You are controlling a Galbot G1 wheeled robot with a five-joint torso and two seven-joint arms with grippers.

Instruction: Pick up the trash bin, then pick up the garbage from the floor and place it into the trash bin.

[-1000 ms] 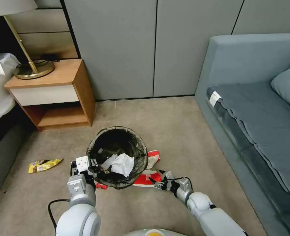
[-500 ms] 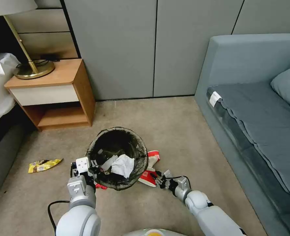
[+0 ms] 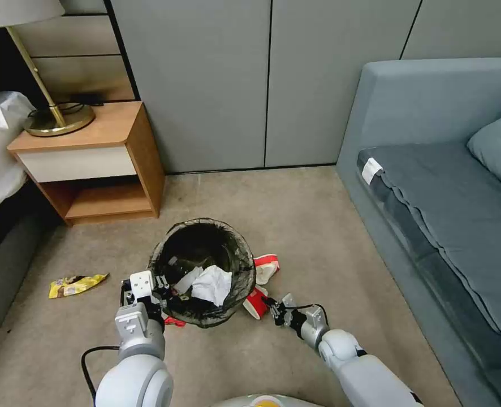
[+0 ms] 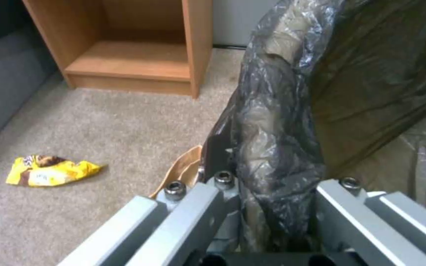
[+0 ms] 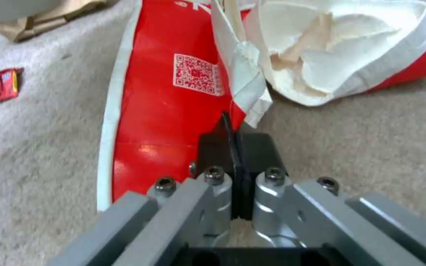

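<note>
Pinching flattened cup (image 5: 164, 122) — right claw (image 5: 233, 127) (edge hidden)

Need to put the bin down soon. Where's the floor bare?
Bare carpet lies between trash bin, sofa and wall panels. Crowded: crushed cups beside the right gripper; yellow wrapper toward the nightstand.

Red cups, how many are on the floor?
2. One red cup lies beside the trash bin, pinched by the right gripper. The other crushed cup lies just past it. The bin may hide more.
</note>
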